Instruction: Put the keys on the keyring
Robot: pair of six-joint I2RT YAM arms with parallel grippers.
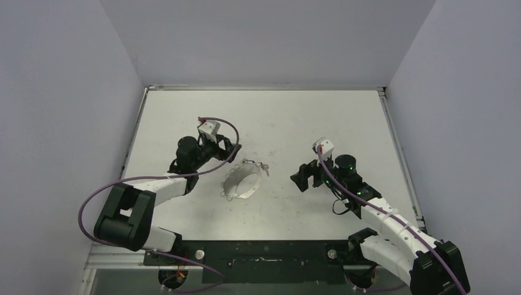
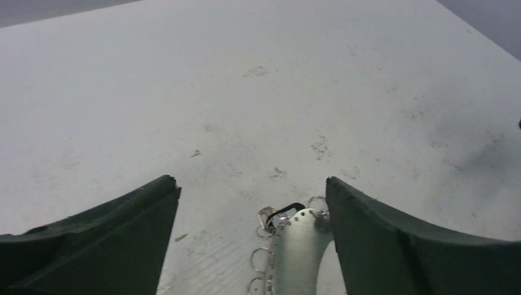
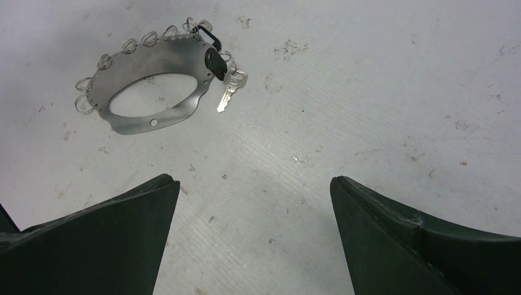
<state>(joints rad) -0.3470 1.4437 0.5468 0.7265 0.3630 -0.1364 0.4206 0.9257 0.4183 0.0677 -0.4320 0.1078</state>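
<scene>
The keyring (image 1: 231, 185) is a flat silvery oval plate with a hole, edged with several tiny rings, lying on the table between the arms. The keys (image 3: 226, 88), a small silver key on a black oblong loop (image 2: 289, 209), hang at its far end. My left gripper (image 2: 252, 184) is open high above the table. The keyring (image 2: 298, 252) lies well below its fingers. My right gripper (image 3: 255, 181) is open and empty over bare table, short of the keyring (image 3: 178, 55). From above, the left gripper (image 1: 235, 150) and right gripper (image 1: 298, 177) flank the keys (image 1: 263, 167).
The white table (image 1: 319, 117) has grey walls on three sides and a raised rim. A black rail (image 1: 264, 252) with the arm bases runs along the near edge. Purple cables loop from both arms.
</scene>
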